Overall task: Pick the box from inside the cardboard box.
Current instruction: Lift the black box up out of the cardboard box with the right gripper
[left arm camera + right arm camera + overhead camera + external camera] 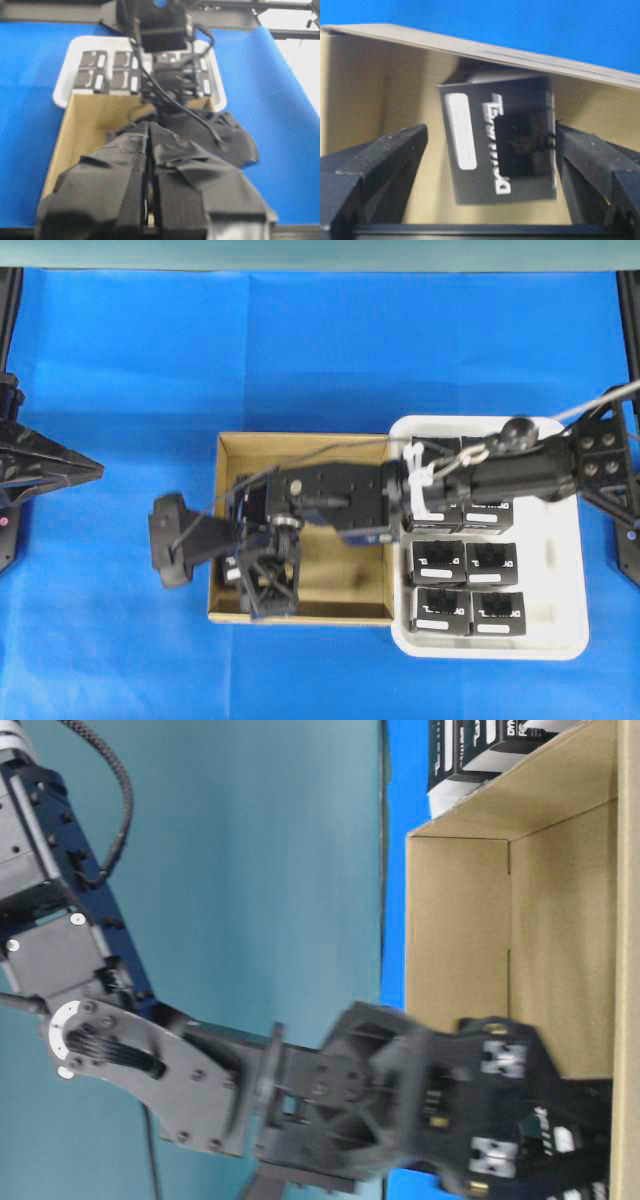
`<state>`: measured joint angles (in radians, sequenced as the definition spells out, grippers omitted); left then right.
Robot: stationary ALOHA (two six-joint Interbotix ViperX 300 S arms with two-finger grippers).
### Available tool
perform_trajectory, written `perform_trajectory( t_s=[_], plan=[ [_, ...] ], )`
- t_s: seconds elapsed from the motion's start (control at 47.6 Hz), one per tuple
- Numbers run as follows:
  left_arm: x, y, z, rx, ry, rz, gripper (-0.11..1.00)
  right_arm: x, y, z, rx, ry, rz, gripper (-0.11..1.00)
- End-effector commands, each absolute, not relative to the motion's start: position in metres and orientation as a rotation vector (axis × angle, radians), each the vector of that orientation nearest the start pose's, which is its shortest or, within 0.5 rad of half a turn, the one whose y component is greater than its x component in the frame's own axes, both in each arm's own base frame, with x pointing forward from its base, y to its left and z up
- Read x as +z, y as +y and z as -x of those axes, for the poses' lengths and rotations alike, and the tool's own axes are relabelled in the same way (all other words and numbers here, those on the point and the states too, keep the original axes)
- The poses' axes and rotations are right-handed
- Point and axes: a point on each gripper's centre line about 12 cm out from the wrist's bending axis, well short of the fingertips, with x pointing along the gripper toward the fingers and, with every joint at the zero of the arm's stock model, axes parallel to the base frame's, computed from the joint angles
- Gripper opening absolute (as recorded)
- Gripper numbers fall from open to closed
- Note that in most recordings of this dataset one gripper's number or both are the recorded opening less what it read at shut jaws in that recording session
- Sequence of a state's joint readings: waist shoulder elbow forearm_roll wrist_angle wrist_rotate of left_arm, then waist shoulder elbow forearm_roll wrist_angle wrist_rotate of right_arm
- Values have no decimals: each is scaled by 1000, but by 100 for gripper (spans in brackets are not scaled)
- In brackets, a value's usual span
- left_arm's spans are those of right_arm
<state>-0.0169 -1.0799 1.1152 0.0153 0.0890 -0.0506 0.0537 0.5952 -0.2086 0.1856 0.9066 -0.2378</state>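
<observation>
From above, we see the right arm reach across from the right, over the white tray (572,638), into the brown cardboard box (300,446). The right gripper (262,585) points down near the front left corner of that box. Small black boxes with white labels (468,585) sit in rows in the tray. The left arm (40,468) rests at the left edge.

From table level, we see the right gripper (505,1105) low inside the cardboard box (455,920), blurry.

From the left wrist, we see the left gripper (149,172) with its two taped fingers pressed together and nothing between them. The cardboard box (82,120) lies ahead, the tray behind it.

From the right wrist, we see the black box (492,150) lying against the cardboard wall (365,85). The right gripper's fingers (385,160) stand wide apart on both sides of it and hold nothing yet.
</observation>
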Motion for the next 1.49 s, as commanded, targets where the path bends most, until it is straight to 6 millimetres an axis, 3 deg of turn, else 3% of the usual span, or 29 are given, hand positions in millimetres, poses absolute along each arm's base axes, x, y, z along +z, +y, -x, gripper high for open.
perform_trajectory(
  t_s=[0.0,0.231,0.839,1.028,1.175,1.28,1.469],
  plan=[
    [304,-3,-184,-15,108,34,2,111,50,-529,246,1267,38,98],
    [304,-3,-184,-15,108,34,2,113,41,-537,138,1203,-77,98],
    [304,-3,-184,-15,108,33,2,106,35,-530,120,1223,-89,98],
    [303,-3,-184,-15,109,31,2,107,32,-531,113,1216,-96,89],
    [304,-3,-184,-15,108,33,2,118,30,-533,112,1194,-97,62],
    [304,-3,-184,-15,108,33,2,137,27,-533,109,1163,-99,62],
    [304,-3,-184,-15,108,33,2,190,12,-527,90,1083,-113,62]
  ],
)
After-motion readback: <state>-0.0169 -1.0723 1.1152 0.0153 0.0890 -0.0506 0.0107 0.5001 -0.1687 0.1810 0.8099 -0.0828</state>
